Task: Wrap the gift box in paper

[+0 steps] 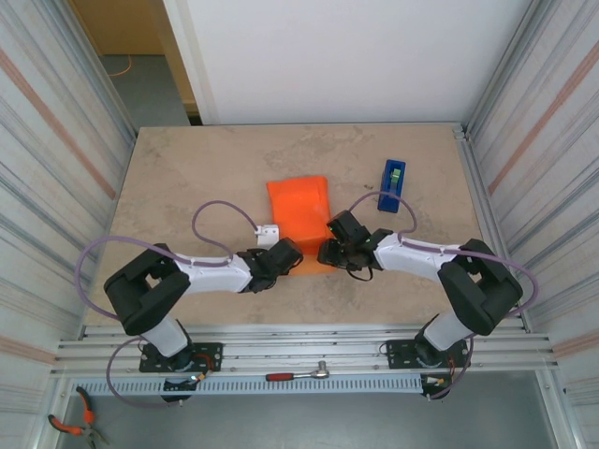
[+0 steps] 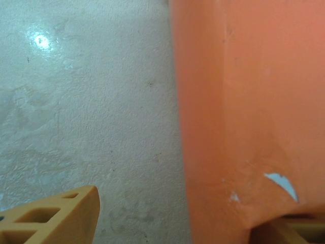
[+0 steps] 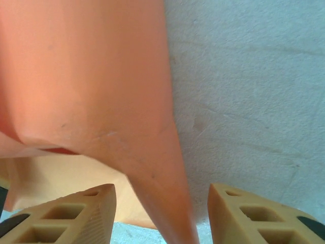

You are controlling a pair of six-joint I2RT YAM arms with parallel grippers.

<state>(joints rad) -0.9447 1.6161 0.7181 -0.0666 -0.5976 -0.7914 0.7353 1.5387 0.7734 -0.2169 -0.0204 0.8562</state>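
The orange paper [image 1: 299,210] lies folded into a puffed bundle at the table's middle; the gift box is hidden under it. My left gripper [image 1: 285,257] sits at the bundle's near-left corner. In the left wrist view, the left gripper [image 2: 172,226] is open: one finger [image 2: 56,218] rests over bare table and the paper [image 2: 244,101] drapes over the other finger [image 2: 292,231]. My right gripper [image 1: 332,248] is at the near-right corner. The right gripper [image 3: 162,216] is open, straddling a hanging fold of paper [image 3: 157,168] with a gap on each side.
A blue tape dispenser [image 1: 393,184] stands to the right of the paper. The stone-look table [image 1: 187,168] is boxed in by corrugated walls left and right. A ratchet [image 1: 299,374] and pliers [image 1: 70,426] lie below the near edge.
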